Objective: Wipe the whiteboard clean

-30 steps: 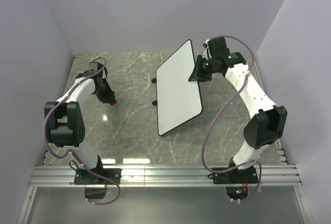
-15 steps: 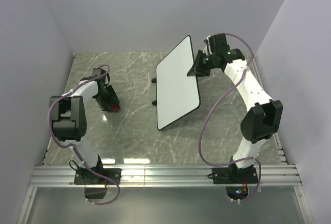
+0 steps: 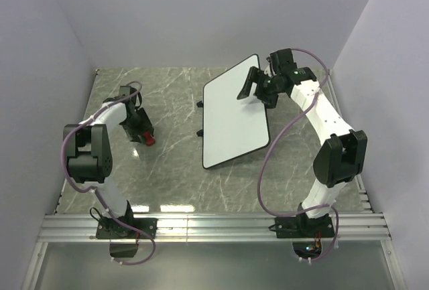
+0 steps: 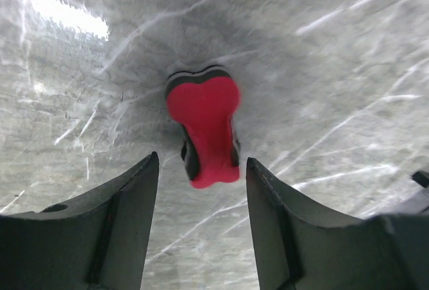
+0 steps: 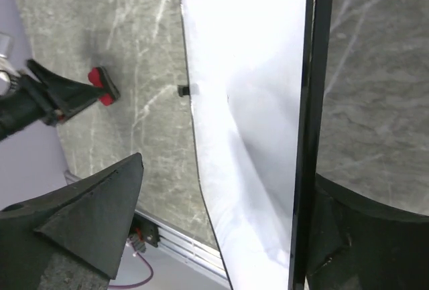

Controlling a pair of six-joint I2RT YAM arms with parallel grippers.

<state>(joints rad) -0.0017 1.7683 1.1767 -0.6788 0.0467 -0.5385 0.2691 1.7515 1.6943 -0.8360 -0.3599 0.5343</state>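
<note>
The whiteboard [image 3: 234, 119] lies in the middle of the marble table, its face plain white inside a thin black frame. My right gripper [image 3: 258, 88] is open and straddles the board's far right edge. In the right wrist view the black frame [image 5: 310, 102] runs between the spread fingers, close to the right finger [image 5: 362, 236]. My left gripper [image 3: 141, 132] is open over the small red eraser [image 3: 149, 140]. The eraser [image 4: 204, 126] rests on the table just beyond the left gripper [image 4: 202, 163], touching neither finger.
Two small black feet [image 3: 199, 104] stick out from the board's left edge. Grey walls close the table on the left, back and right. An aluminium rail [image 3: 214, 226] carrying both arm bases runs along the near edge.
The right gripper has opened and let go of the board's edge, and the board has dropped flatter. The left gripper has moved a little nearer and opened, leaving the eraser on the table.
</note>
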